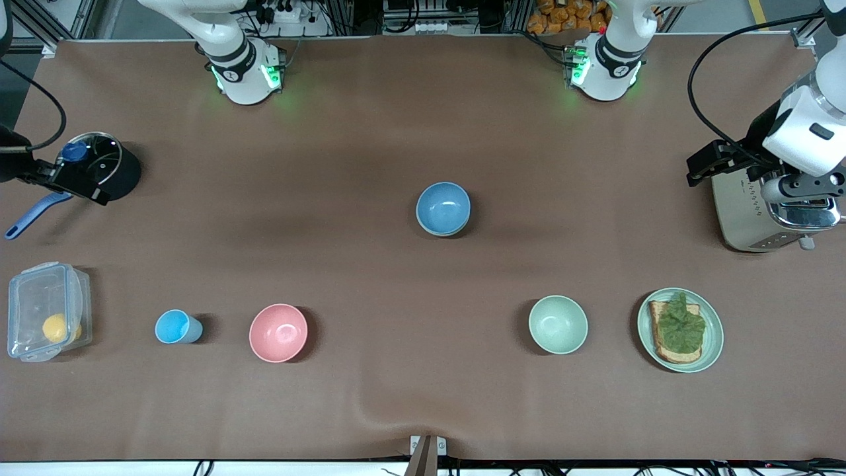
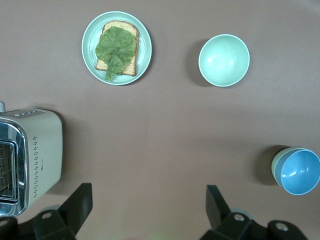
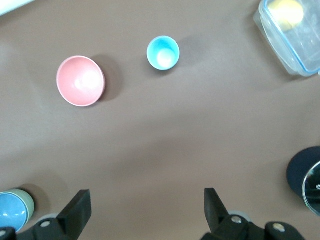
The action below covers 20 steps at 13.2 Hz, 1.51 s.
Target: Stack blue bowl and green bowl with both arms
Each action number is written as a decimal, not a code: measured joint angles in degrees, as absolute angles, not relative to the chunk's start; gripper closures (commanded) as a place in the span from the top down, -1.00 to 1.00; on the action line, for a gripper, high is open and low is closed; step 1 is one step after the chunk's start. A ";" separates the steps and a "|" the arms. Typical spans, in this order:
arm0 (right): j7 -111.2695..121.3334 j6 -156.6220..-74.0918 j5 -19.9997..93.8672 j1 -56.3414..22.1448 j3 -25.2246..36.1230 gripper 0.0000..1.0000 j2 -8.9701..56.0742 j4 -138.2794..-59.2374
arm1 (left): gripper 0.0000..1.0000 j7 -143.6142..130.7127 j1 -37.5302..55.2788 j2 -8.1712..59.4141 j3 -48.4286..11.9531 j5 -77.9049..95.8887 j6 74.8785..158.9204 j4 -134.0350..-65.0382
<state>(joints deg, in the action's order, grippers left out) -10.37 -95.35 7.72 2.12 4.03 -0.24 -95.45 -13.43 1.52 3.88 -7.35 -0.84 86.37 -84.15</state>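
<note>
Front view: the blue bowl (image 1: 443,207) sits nested inside the green bowl (image 1: 441,229) near the middle of the desk (image 1: 370,132); only a thin sage edge of the green bowl shows beneath the blue rim. Nearer the camera, a mint bowl (image 1: 558,324) stands empty, and beside it, toward the left arm's end, a green plate (image 1: 711,342) carries toast (image 1: 669,350) topped with a lettuce leaf (image 1: 681,324). A pink bowl (image 1: 278,332) and a light-blue cup (image 1: 177,326) stand empty toward the right arm's end, next to a clear lidded box (image 1: 39,309) holding a yellow item (image 1: 55,327). The left hand (image 1: 796,188) is over a toaster (image 1: 743,218); the right hand (image 1: 39,173) is over a black pot (image 1: 125,173) with a glass lid (image 1: 96,151). From this view its opening cannot be judged

Left wrist view: the left hand (image 2: 150,202) is spread wide, fingers (image 2: 80,200) well apart, holding and touching nothing. The stacked pair lies at the frame edge: blue bowl (image 2: 300,171) tilted slightly in the green bowl (image 2: 276,162). The mint bowl (image 2: 224,60), green plate (image 2: 90,57) and toaster (image 2: 42,150) are visible

Right wrist view: the right hand (image 3: 145,205) is likewise wide open and empty. Blue bowl (image 3: 11,212) in green bowl (image 3: 29,202) shows at a corner; pink bowl (image 3: 80,81), light-blue cup (image 3: 163,52) and clear lidded box (image 3: 280,40) lie apart on the desk
</note>
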 measured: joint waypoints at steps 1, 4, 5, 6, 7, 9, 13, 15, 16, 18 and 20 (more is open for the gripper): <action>-10.06 -95.87 7.71 2.12 3.67 1.00 -0.91 -95.44 | 1.00 -13.43 1.55 3.73 -7.35 -0.84 86.21 -84.17; -9.56 -95.78 7.70 2.07 1.34 1.00 -4.09 -94.81 | 1.00 -13.43 1.76 2.72 -7.37 -0.84 85.60 -84.92; -9.56 -95.00 7.69 1.98 0.91 1.00 -4.90 -94.47 | 1.00 -13.43 1.76 2.32 -7.37 -0.84 85.60 -85.30; -9.55 -94.19 7.68 1.97 0.78 1.00 -5.40 -94.08 | 1.00 -13.43 1.76 1.92 -7.37 -0.84 85.60 -85.81; -9.46 -93.92 7.42 1.97 0.76 1.00 -5.55 -93.82 | 1.00 -13.43 1.77 1.56 -7.37 -0.84 85.69 -86.34; -9.00 -93.85 4.51 1.91 -0.20 1.00 -5.39 -93.78 | 1.00 -13.43 1.80 1.08 -7.37 -0.84 86.47 -87.46; -9.00 -94.89 3.02 1.82 -1.32 1.00 -4.18 -93.82 | 1.00 -13.43 1.83 0.46 -7.37 -0.84 87.80 -88.73; -8.46 -95.97 2.97 1.92 -0.73 1.00 -3.34 -93.95 | 1.00 -13.42 1.83 0.30 -7.37 -0.84 87.83 -88.75; -7.52 -96.12 2.96 1.93 0.02 1.00 -3.09 -93.99 | 1.00 -13.42 1.83 0.26 -7.37 -0.84 87.83 -88.76; -5.77 -96.14 3.19 1.97 1.92 1.00 -2.82 -94.00 | 1.00 -13.42 1.83 0.18 -7.37 -0.84 87.84 -88.82; -5.12 -96.14 3.23 1.99 2.62 1.00 -2.71 -94.02 | 1.00 -13.42 1.84 0.02 -7.37 -0.84 87.84 -88.95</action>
